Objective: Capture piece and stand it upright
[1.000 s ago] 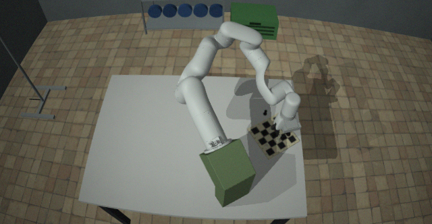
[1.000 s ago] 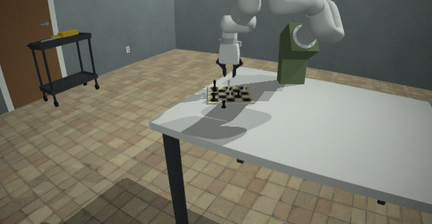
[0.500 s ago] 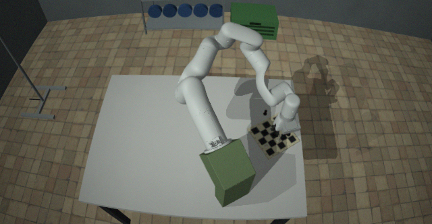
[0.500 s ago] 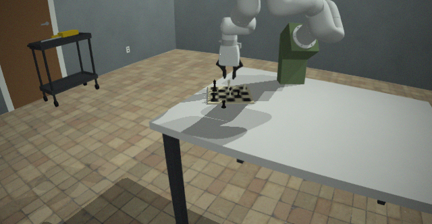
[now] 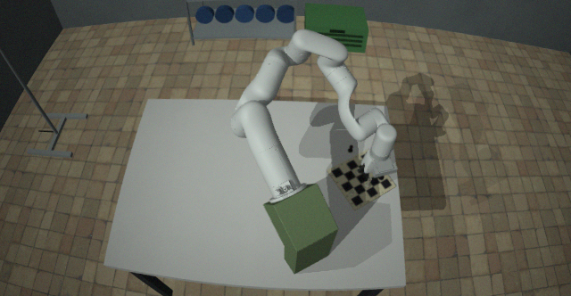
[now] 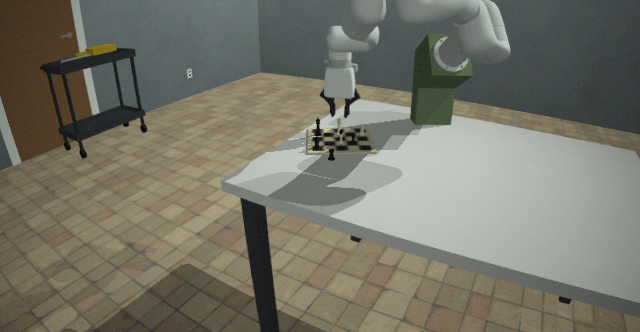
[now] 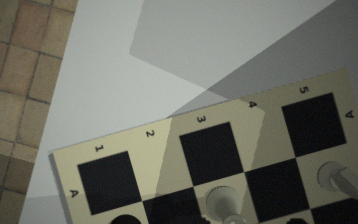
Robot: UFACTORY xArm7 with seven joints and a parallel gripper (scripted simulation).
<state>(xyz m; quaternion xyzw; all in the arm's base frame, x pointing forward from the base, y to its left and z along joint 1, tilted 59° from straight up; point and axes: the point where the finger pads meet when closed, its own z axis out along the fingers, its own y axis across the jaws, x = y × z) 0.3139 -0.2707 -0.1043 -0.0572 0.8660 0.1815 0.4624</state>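
Note:
The small chessboard (image 5: 357, 200) (image 6: 351, 148) (image 7: 155, 150) lies near the table's right edge. My gripper (image 5: 363, 168) (image 6: 339, 112) hangs just above the board, fingers partly apart and holding nothing. A white piece (image 6: 340, 121) (image 7: 222, 200) stands right below the fingers, on B3 in the wrist view. Another white piece (image 7: 336, 176) stands on B5. A tall black piece (image 6: 318, 123) stands at the board's near left corner. A black pawn (image 5: 351, 148) (image 6: 331, 155) stands upright on the table (image 5: 192, 176) (image 6: 500, 187) beside the board. Other dark pieces on the board are too small to tell apart.
The arm's green base box (image 5: 303, 229) (image 6: 437, 79) stands on the table near the board. The table's edge runs close along the board's left side. A black cart (image 6: 95, 87) stands on the floor to the left.

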